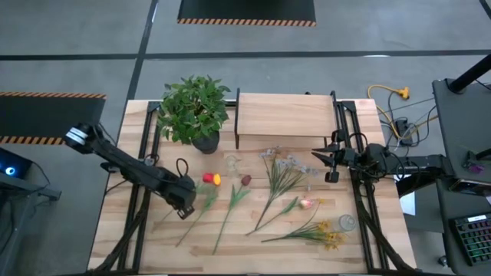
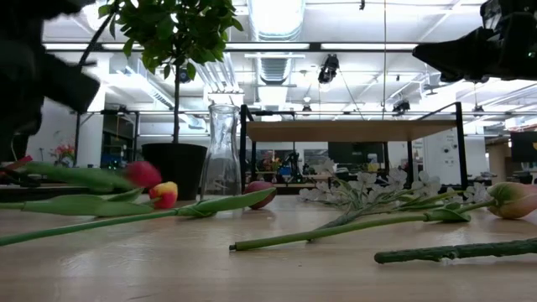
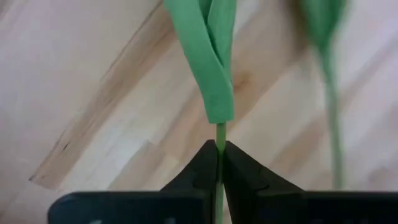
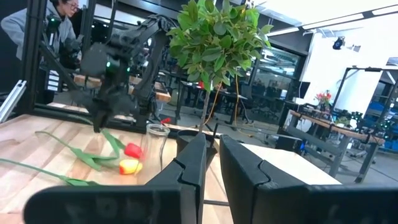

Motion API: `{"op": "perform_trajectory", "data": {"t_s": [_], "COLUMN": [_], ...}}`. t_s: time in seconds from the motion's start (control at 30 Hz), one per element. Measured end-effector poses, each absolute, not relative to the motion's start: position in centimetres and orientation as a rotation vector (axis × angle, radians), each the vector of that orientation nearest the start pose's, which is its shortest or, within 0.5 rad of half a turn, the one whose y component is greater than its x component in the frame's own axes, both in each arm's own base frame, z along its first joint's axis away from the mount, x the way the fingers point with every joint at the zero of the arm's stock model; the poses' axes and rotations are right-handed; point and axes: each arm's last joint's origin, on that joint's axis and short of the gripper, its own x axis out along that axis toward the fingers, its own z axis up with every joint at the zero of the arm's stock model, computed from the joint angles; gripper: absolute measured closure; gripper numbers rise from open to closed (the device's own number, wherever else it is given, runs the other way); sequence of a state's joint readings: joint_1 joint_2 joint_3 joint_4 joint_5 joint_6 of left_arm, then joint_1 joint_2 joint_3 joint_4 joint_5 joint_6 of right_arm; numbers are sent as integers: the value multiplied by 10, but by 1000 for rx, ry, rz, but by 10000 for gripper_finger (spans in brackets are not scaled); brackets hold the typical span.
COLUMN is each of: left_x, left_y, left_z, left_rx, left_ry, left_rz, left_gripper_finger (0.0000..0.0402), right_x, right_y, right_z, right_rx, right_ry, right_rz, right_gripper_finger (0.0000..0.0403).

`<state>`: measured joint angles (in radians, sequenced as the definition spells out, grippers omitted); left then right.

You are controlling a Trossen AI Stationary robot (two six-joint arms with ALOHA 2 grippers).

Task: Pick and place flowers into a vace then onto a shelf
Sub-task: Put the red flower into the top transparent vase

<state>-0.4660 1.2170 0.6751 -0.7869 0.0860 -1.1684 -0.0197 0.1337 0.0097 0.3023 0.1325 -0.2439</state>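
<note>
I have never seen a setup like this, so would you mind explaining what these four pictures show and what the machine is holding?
It is a robot with two dark arms at a wooden table, each ending in a two-fingered claw. One picture looks straight down from above, one looks level across the tabletop, and the other two come from cameras on each arm's wrist.

On the table lie cut flowers, among them a red tulip and a yellow one. Behind them stand a clear glass vase, a potted plant and a low wooden shelf.

The left claw is down at the table and shut on a tulip stem, just below its leaf. The right claw hangs near the shelf's right end, nearly closed and holding nothing.
</note>
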Motion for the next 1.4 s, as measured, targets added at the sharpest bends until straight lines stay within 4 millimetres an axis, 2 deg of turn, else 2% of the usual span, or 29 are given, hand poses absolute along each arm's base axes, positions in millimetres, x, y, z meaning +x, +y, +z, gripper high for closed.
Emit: {"op": "perform_trajectory", "data": {"t_s": [0.23, 0.4, 0.6, 0.73, 0.9, 1.13, 1.4], "left_x": [169, 181, 205, 217, 232, 248, 252], "left_y": [-86, -87, -94, -95, -93, -87, -71], "left_z": [226, 253, 271, 281, 288, 298, 302], "left_rx": [-650, -481, -247, -34, 136, 189, 227], "left_ry": [1223, 957, 584, 384, 234, 95, 78], "left_rz": [186, 59, -67, 36, 229, 302, 366], "left_gripper_finger": [401, 401, 401, 401, 401, 401, 402], "right_x": [104, 104, 104, 104, 104, 104, 104], "right_y": [-6, -6, -6, -6, -6, -6, -6], "right_z": [185, 185, 184, 184, 184, 184, 184], "right_rx": [-232, -233, -233, -233, -233, -233, -233], "right_ry": [-159, -155, -151, -151, -144, -143, -143], "right_rz": [-173, -172, -172, -171, -171, -171, -170], "right_gripper_finger": [365, 364, 364, 364, 364, 364, 364]}}
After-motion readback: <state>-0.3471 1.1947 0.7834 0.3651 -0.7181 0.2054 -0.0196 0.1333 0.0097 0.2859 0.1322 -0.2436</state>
